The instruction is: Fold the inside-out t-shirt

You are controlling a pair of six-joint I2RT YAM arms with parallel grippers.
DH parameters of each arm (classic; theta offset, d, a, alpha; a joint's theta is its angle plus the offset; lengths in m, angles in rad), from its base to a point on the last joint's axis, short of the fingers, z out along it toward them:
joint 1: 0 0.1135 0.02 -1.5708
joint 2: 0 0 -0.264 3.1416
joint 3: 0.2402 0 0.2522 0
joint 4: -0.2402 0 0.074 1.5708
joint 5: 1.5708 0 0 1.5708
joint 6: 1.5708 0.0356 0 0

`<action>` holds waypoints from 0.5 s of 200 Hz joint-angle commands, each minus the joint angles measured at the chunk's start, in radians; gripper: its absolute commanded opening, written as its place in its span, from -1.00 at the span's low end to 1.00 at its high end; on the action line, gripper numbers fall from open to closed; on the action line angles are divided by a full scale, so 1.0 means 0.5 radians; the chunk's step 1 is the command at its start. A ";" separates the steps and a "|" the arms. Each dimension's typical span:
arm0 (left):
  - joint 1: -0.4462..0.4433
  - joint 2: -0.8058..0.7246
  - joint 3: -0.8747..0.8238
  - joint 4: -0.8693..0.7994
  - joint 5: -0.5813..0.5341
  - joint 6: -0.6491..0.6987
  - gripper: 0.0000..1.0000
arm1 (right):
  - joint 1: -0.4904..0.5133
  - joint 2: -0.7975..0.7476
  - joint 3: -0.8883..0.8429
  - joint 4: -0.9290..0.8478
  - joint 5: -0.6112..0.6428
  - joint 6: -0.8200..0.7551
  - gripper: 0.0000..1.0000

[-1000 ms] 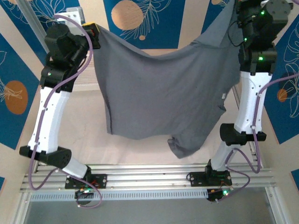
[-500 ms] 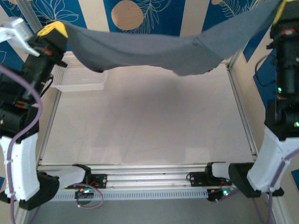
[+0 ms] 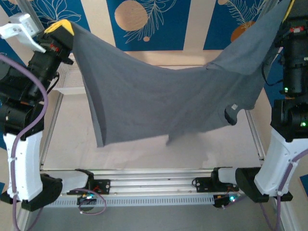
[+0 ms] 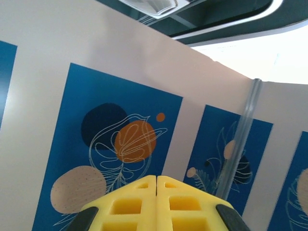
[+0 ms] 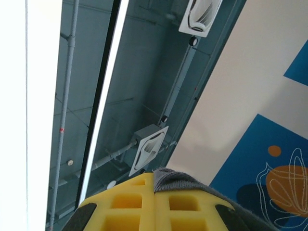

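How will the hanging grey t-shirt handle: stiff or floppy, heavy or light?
Likely floppy: the t-shirt sags between the left gripper and right gripper. Probably light, since two small pinches carry it. Its loose lower edge would likely swing if moved.

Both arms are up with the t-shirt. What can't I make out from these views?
- Which part of the t-shirt the right pincer holds: bunched fold in right wrist view; cut by top view's upper edge.
- Left pincer bite depth: below left wrist view's bottom edge.
- Table under the t-shirt: hidden by hanging cloth, top view.
- White tag print: too small, top view.
- Basket: mostly behind left arm and cloth.
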 commanded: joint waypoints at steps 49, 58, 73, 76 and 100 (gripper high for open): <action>0.028 0.758 0.453 0.198 -0.148 0.115 -1.00 | -0.039 0.867 0.725 0.260 0.113 -0.195 -1.00; 0.030 0.865 0.566 0.232 -0.144 0.140 -1.00 | -0.055 0.942 0.741 0.371 0.135 -0.155 -1.00; 0.038 1.041 0.792 0.265 -0.122 0.150 -1.00 | -0.087 1.099 0.889 0.466 0.144 -0.081 -1.00; 0.037 1.071 0.841 0.272 -0.109 0.151 -1.00 | -0.096 1.130 0.919 0.502 0.132 -0.069 -1.00; 0.042 1.254 1.198 0.269 0.017 0.153 -1.00 | -0.121 1.251 1.096 0.682 0.084 -0.016 -1.00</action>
